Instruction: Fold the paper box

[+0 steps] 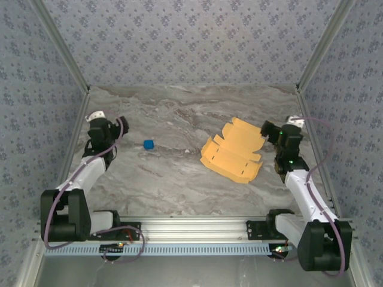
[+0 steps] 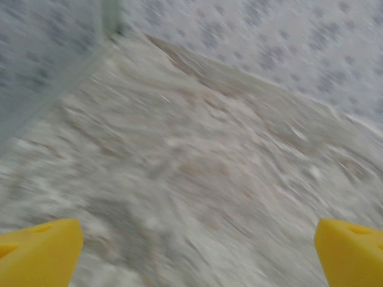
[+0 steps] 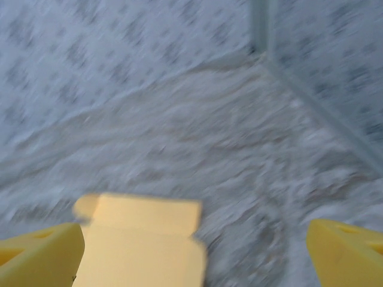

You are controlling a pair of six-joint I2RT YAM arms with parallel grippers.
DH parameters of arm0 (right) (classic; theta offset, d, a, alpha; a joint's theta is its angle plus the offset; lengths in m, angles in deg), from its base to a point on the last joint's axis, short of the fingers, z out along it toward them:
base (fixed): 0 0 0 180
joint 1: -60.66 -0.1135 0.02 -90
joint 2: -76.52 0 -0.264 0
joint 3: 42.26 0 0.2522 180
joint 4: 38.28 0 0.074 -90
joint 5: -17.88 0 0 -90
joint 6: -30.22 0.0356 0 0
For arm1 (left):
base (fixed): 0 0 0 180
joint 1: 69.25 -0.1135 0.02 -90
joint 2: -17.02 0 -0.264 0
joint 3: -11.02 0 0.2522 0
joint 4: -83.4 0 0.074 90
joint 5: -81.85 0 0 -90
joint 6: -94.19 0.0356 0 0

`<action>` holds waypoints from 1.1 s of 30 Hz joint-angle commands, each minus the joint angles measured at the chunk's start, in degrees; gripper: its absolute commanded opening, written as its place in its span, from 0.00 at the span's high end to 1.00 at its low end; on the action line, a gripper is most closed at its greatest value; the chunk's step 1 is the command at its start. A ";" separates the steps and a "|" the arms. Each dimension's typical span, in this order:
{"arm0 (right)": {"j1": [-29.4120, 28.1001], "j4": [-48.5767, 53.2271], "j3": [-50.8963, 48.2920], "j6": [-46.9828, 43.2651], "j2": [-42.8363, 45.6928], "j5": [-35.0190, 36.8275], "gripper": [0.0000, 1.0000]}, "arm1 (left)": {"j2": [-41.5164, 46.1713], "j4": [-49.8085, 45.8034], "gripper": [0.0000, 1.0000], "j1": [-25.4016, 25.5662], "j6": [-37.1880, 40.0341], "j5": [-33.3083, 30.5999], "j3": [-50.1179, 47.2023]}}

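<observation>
I'm hovering my wide-open, empty right gripper [image 1: 267,129] beside the yellow-orange die-cut cardboard paper box [image 1: 233,152] at centre-right, pointing past it toward the back wall; my left gripper [image 1: 119,124] is moving fast, open and empty.

Enclosed on three sides by blue-grey flower-patterned walls [image 1: 191,36]; floored with grey marbled tabletop [image 1: 173,182]; edged nearside by aluminium rail [image 1: 197,226]; lit evenly.

paper box [image 1: 234,150], just beside the right gripper [image 1: 267,129]: thin yellow-orange card, matt, smooth. fingers [image 3: 37,252]: yellow plastic, matt. table [image 1: 173,179] under both grippers: grey marbled, smooth, faint sheen. walls [image 1: 191,42]: patterned, matt. rail [image 1: 191,226]: ribbed bare metal.
</observation>
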 commanded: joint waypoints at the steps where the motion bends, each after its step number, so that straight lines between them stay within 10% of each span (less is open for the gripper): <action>1: -7.13 15.10 3.13 1.60 -3.56 -4.22 0.03 | -0.01 -5.57 0.01 9.15 -2.14 10.77 3.32; 12: -12.00 20.96 9.88 -0.07 -15.35 -12.46 0.10 | -21.81 -18.10 0.12 33.89 7.53 22.06 23.48; 19: -12.36 20.71 11.25 -1.28 -17.28 -11.16 0.11 | -31.79 -18.05 0.21 36.98 9.28 25.01 28.98; 33: -12.32 18.17 11.91 -5.05 -17.10 -14.54 0.12 | -38.25 -11.50 0.81 38.72 11.67 26.21 32.04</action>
